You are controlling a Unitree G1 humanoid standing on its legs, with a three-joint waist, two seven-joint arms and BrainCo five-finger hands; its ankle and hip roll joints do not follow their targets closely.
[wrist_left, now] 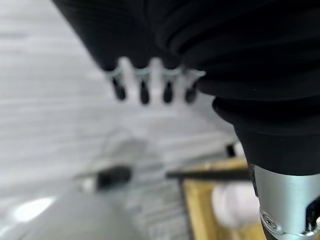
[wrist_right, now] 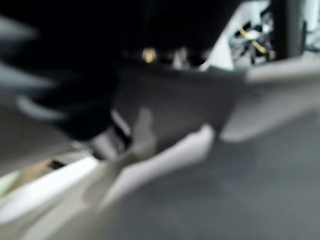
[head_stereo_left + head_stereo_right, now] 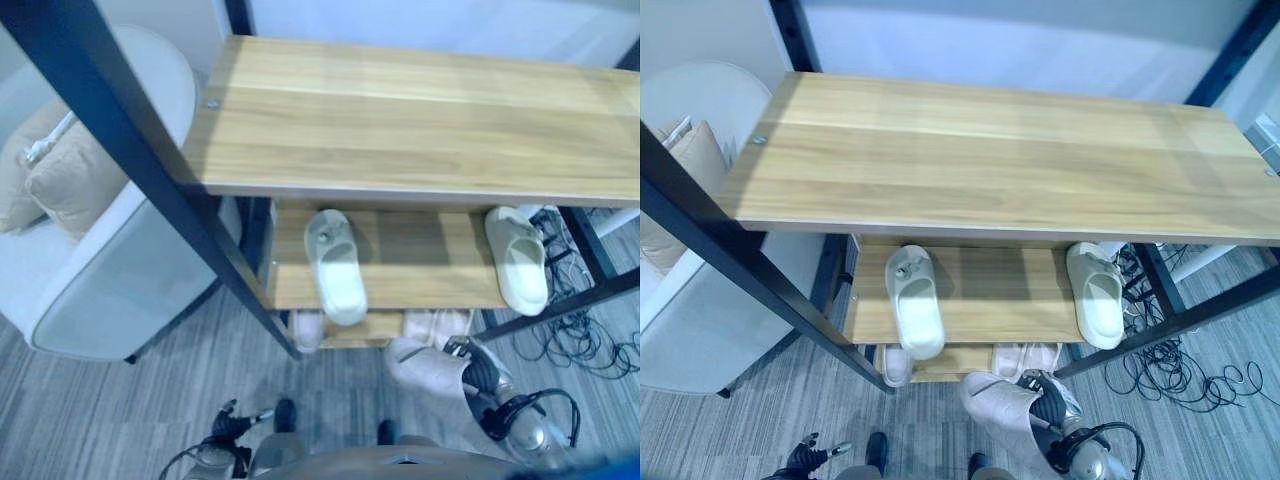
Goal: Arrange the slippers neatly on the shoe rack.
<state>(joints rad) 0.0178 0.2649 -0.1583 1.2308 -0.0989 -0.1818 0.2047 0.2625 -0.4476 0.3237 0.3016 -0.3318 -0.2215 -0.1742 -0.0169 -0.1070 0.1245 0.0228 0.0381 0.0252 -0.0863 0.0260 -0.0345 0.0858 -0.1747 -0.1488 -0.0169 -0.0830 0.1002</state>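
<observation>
Wood-grain shoe rack (image 3: 990, 150) on black metal posts, with a pale armchair (image 3: 110, 270) off to its left. Down low on the left, the left hand (image 1: 150, 85) hangs over the grey floor with its fingers (image 1: 144, 92) straight and apart, holding nothing. On the middle shelf (image 3: 990, 290) sits one cream slipper (image 3: 916, 300) toward the left end, its near end poking past the front edge, and a second cream slipper (image 3: 1096, 295) sits at the right end — well apart, not paired up. A few more pale slippers (image 3: 1025, 357) peek out from the bottom shelf. At lower right, the right hand (image 3: 1050, 400) is clamped on a pinkish-beige slipper (image 3: 1002, 400), held in front of the rack's lower shelves. My take on doing this step well: keep the grip firm, line the slipper up the same way as the shelved ones, slide it fully onto a shelf so nothing overhangs, and set it close beside a mate. Watch the black post and the shelf edge above on the way in. No brand marks or writing I can read anywhere.
</observation>
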